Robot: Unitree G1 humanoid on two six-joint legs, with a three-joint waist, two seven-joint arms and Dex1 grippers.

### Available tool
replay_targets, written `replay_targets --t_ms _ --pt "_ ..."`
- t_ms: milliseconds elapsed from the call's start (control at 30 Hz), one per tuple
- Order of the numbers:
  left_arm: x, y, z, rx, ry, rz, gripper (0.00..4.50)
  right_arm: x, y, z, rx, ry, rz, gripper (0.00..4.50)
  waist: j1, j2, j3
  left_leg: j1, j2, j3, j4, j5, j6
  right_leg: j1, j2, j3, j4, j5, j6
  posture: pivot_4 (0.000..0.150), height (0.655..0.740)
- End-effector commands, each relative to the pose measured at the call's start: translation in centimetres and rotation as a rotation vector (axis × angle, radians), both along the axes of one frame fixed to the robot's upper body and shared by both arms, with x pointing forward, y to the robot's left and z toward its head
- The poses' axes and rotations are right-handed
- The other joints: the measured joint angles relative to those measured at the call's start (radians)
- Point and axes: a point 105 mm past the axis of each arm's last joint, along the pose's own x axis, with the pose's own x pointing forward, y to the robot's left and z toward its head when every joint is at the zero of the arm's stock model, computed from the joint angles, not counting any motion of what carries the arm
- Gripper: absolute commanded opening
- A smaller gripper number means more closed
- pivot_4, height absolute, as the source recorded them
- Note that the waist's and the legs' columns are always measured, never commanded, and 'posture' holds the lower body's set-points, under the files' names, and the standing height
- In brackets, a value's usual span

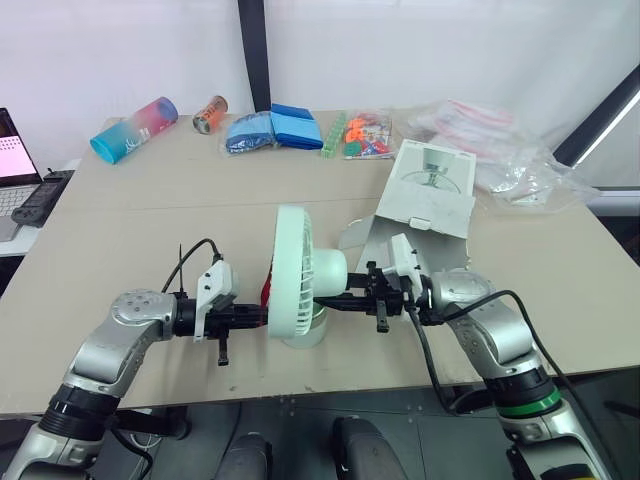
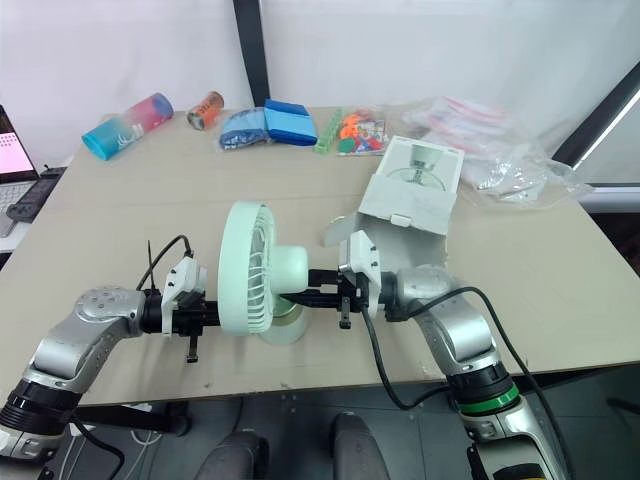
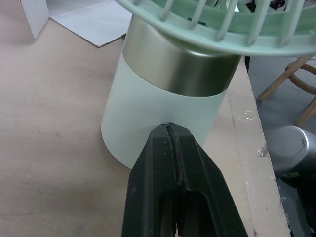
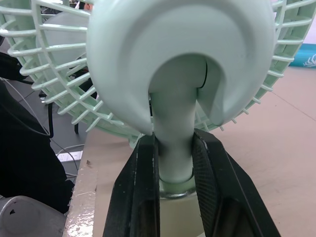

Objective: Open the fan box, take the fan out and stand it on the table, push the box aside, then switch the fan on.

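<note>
The left gripper [image 3: 170, 129] has its two black fingers pressed together. Their joined tip touches the pale lower part of the fan's base [image 3: 148, 128], just under the silver band [image 3: 177, 59]. From the opposite side, the right gripper [image 4: 174, 148] pinches the fan's neck [image 4: 173, 118], one finger on each side of it, right above the base.

The fan [image 1: 300, 275] is mint green and stands upright between the two grippers, close to the table's near edge. Its round grille faces the left gripper and its motor housing faces the right one.

The table [image 1: 150, 230] is a plain beige board, and its near edge looks a little scuffed beside the base. Just beyond the right gripper lies the white fan box [image 1: 430, 185], open.

Farther off, along the table's far edge, there is a row of things:
- beyond the left gripper, a pink-and-blue tube [image 1: 133, 128] lying on its side and a small can [image 1: 209, 114];
- toward the middle, blue folded cloths [image 1: 272, 128] and a bag of bright small pieces [image 1: 365, 133];
- beyond the box, crumpled clear plastic bags [image 1: 500, 150].

Off the table, out past the left gripper, are a laptop [image 1: 10, 150] and a black handheld device [image 1: 40, 197]. A white wall with a black upright post [image 1: 252, 50] closes the room behind the table.
</note>
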Motion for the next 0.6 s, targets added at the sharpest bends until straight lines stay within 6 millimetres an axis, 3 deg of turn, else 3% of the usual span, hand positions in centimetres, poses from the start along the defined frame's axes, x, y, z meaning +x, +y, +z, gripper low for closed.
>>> replay_targets --t_ms 33,333,600 --pt "0.3 1.2 1.8 -0.033 -0.06 0.043 0.07 -0.1 -0.8 -1.1 -0.043 0.042 -0.016 0.4 0.0 0.0 0.0 0.0 0.0 0.0 0.0 0.0 0.0 0.0 0.0 0.0 0.0 0.0 0.0 0.15 0.74" --pt "-0.3 4.6 3.9 -0.058 -0.092 0.176 0.07 -0.8 -1.5 0.8 0.071 0.034 0.002 0.4 0.0 0.0 0.0 0.0 0.0 0.0 0.0 0.0 0.0 0.0 0.0 0.0 0.0 0.0 0.0 0.15 0.74" --pt "-1.4 5.1 4.3 -0.08 -0.093 0.244 0.07 -0.7 -1.5 2.9 0.119 0.031 0.013 0.4 0.0 0.001 0.002 -0.001 0.0 0.0 -0.001 0.0 0.0 -0.001 0.0 0.0 -0.001 -0.001 0.0 0.15 0.74"
